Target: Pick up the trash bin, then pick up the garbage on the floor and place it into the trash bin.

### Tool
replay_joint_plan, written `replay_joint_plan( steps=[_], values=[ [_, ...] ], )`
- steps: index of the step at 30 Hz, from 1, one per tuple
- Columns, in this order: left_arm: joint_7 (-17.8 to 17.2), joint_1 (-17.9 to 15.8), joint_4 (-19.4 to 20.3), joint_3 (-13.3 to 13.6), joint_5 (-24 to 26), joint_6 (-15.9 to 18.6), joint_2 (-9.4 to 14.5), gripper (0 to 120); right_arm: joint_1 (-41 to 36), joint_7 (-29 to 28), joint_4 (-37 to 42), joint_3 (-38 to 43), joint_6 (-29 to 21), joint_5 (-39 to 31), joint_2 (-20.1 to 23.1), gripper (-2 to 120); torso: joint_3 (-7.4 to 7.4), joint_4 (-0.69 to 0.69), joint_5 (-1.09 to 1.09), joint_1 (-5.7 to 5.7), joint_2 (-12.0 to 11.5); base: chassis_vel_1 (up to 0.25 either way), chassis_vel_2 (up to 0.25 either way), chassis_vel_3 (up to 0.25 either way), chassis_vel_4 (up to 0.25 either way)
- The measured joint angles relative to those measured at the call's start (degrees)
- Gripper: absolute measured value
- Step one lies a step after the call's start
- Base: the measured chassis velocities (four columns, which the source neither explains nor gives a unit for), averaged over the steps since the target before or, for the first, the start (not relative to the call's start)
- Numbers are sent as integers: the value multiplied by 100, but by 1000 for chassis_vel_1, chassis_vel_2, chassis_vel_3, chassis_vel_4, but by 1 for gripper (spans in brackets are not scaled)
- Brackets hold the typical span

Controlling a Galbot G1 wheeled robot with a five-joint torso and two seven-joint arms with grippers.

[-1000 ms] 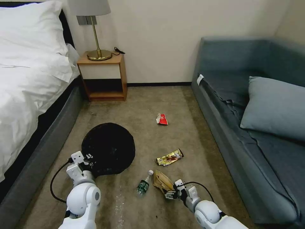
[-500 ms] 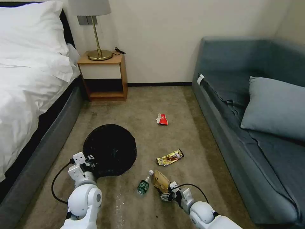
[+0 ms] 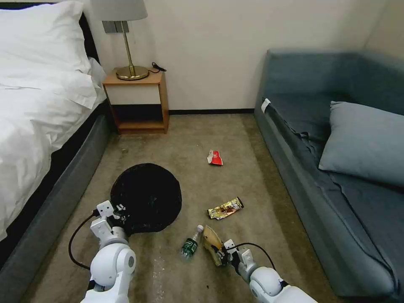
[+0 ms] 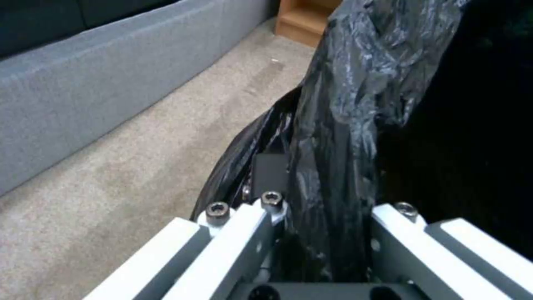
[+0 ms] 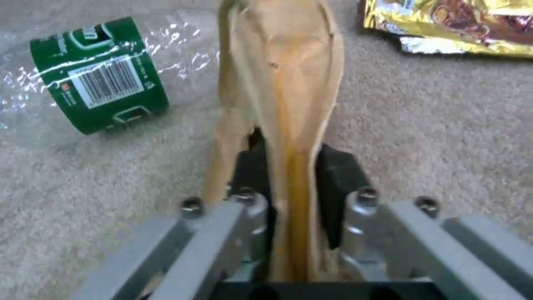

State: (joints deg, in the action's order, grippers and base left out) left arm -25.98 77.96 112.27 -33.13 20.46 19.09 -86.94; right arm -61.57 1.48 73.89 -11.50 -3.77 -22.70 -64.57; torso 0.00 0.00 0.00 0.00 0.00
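Carpet [image 3: 252, 176]: right gripper [image 5: 289, 175] jaws pinching paper bag [image 5: 283, 75].

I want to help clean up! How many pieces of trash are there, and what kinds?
Bottle, clear with green label, on the carpet: 1
Brown paper bag, pinched in the right gripper: 1
Wrappers: 2, a gold one and a red-and-white one
Total: 4 pieces
The left gripper holds the black-lined trash bin.
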Motion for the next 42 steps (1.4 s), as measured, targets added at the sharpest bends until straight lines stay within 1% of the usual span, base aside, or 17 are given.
replay_joint_plan(
  steps=[1,3,6,13,17,19,22,26,28,30,31,33,35,36,38,39,42],
  values=[
    [0,0,0,0,0,0,0,1,0,0,0,0,0,0,0,14,0,0,0,0,0,0,0,0,0],
    [0,-7,0,2,0,0,-2,1,-26,-15,58,49,11,-5,1,4,0,0,0,0,0,0,0,0,0],
    [0,-26,-25,-11,0,0,-1,1,-52,-41,187,134,16,-19,31,0,0,0,0,0,0,0,0,0,0],
    [-1,-94,-74,-34,4,0,6,1,-131,-180,581,382,50,-52,182,0,0,0,0,0,0,0,0,0,0],
    [-1,-132,-112,-26,5,0,-7,1,-178,-384,865,584,200,-60,227,0,0,-1,1,0,0,0,0,0,0],
    [-1,-153,-143,-16,2,1,-21,1,-176,-564,1050,682,315,-97,204,0,0,-1,0,0,0,0,0,0,0],
    [-1,-192,-223,45,-15,0,-50,1,-26,-1048,1544,787,632,-144,-26,0,0,0,0,0,0,0,0,0,0],
    [-1,-245,-293,96,-17,0,-52,1,246,-1297,1865,701,843,-119,-192,0,0,1,0,0,0,0,0,0,0],
    [-3,-306,-333,125,-17,2,-41,1,435,-1423,2017,587,872,-144,-231,0,0,0,0,0,0,0,0,0,0],
    [-19,-485,-414,168,-6,23,-21,1,1041,-1692,2437,127,816,-383,-227,0,0,0,0,0,0,0,0,0,0],
    [-19,-485,-414,168,-6,23,-21,1,1041,-1692,2437,127,816,-383,-227,0,0,0,0,0,0,0,0,0,0],
    [-30,-551,-482,190,-8,26,-40,1,1542,-1875,2708,-378,684,-576,-141,0,0,0,-1,0,0,0,0,0,0],
    [-31,-566,-516,213,-16,26,-61,1,1798,-1951,2804,-704,612,-665,-81,0,0,0,-1,0,0,0,0,0,0],
    [-31,-573,-547,241,-31,26,-82,1,2073,-2022,2834,-1069,554,-733,-45,0,0,0,-2,0,0,0,0,0,0],
    [-30,-574,-559,259,-38,26,-92,1,2208,-2050,2823,-1269,533,-755,-45,0,0,0,-2,0,0,0,0,0,0],
    [-29,-575,-583,280,-47,24,-105,1,2442,-2082,2680,-1656,521,-767,-122,0,0,0,-2,0,0,0,0,0,0],
    [-28,-576,-591,288,-51,22,-112,1,2575,-2084,2491,-1891,528,-766,-242,0,0,0,0,0,0,0,0,0,0]
  ],
)
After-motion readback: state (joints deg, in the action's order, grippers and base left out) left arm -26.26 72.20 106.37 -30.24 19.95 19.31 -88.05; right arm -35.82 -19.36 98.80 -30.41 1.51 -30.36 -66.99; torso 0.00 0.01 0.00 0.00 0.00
